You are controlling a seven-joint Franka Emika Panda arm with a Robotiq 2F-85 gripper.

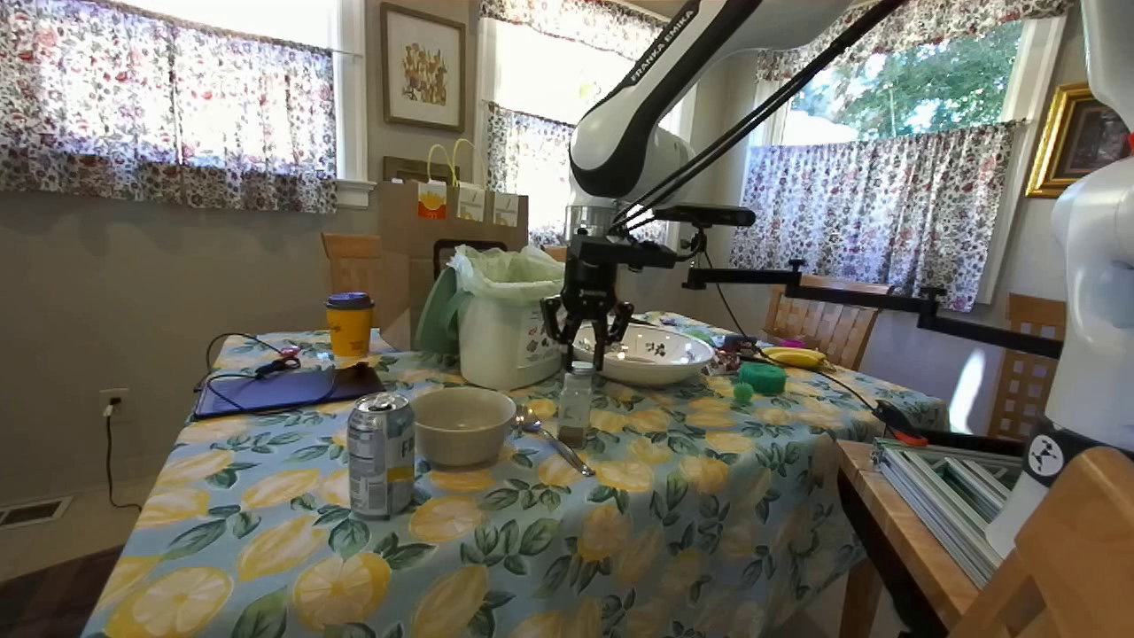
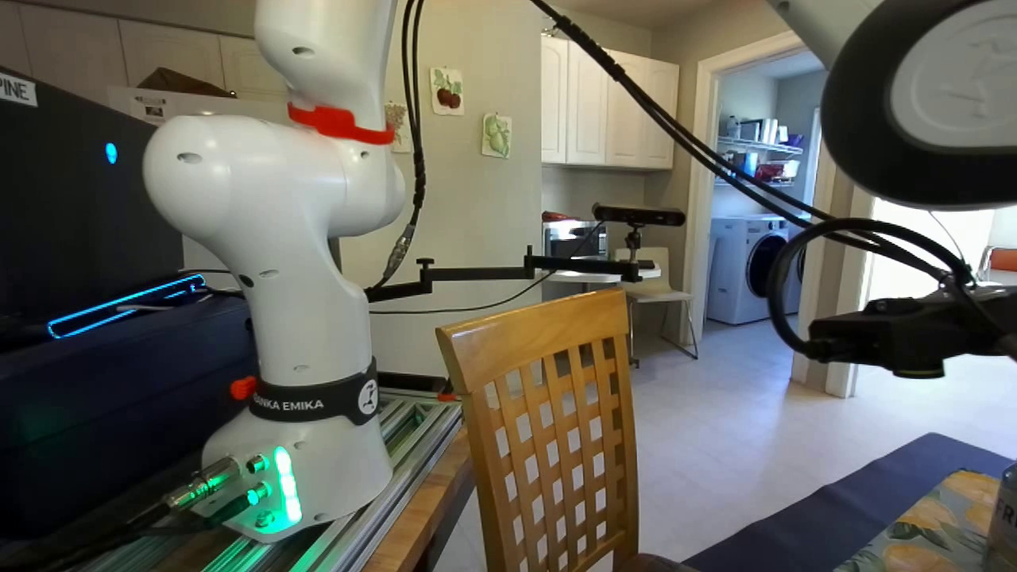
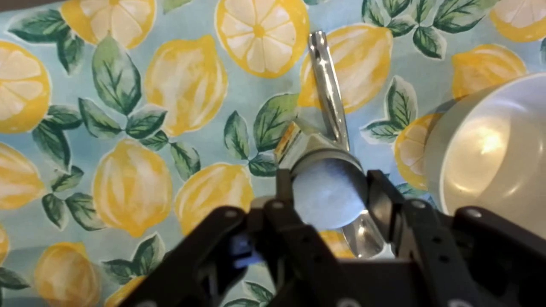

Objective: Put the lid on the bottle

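The Robotiq gripper (image 1: 586, 361) clamps the round lid (image 3: 327, 194) between 2 fingers, hiding the mouth of the clear bottle (image 1: 575, 410).

- Daylight is pouring through the windows (image 1: 540, 66) in an exterior view, burning parts of them to white; the curtains (image 1: 257, 106) are glowing from behind.
- A hard streak of sun is striking low on the wall (image 1: 970, 390) to the right.
- In an exterior view, glare is whitening the far right and a sheen is running along the floor (image 2: 747, 397), while the left is sinking into shade around green lights (image 2: 286, 485) and a blue strip (image 2: 127, 301).
- In the wrist view, my fingers (image 3: 379, 200) are coming out nearly black and blurred; the tablecloth (image 3: 128, 183) is showing crisper.
- The lid (image 3: 328, 194) is reflecting a bluish sheen; the spoon (image 3: 331, 91) and bowl (image 3: 495, 155) are throwing back bright highlights.
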